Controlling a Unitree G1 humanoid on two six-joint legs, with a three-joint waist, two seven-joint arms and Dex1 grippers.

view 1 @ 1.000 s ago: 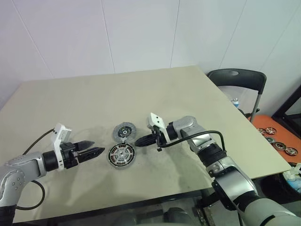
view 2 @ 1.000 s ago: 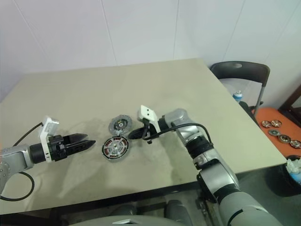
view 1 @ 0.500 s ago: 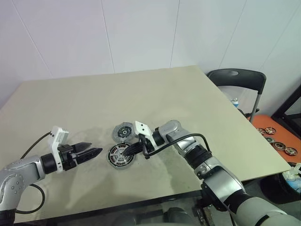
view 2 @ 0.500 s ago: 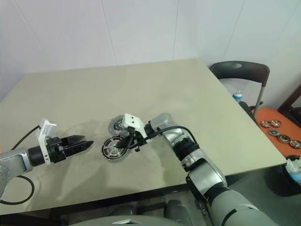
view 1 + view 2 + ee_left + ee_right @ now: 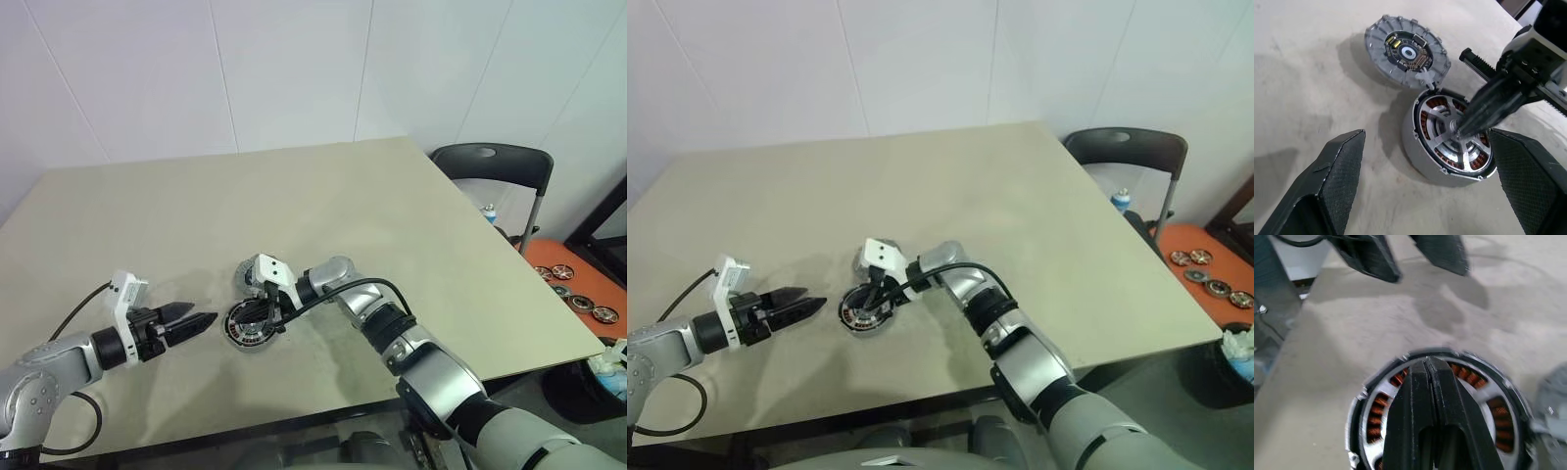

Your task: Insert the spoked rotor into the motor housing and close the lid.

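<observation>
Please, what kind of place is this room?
Probably a plain lab or test room: one bare table, white panel walls, a folding chair, and spare motor parts on an orange surface at the side.

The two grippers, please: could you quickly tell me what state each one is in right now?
Left gripper: open, holding nothing, beside the motor housing.
Right gripper: shut, holding nothing, tips at the spoked rotor hub.

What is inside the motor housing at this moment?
The motor housing holds the spoked rotor, with copper windings showing between its spokes. The right gripper, fingers shut, rests on the hub, partly hiding it. Anything beneath the rotor is covered.
</observation>
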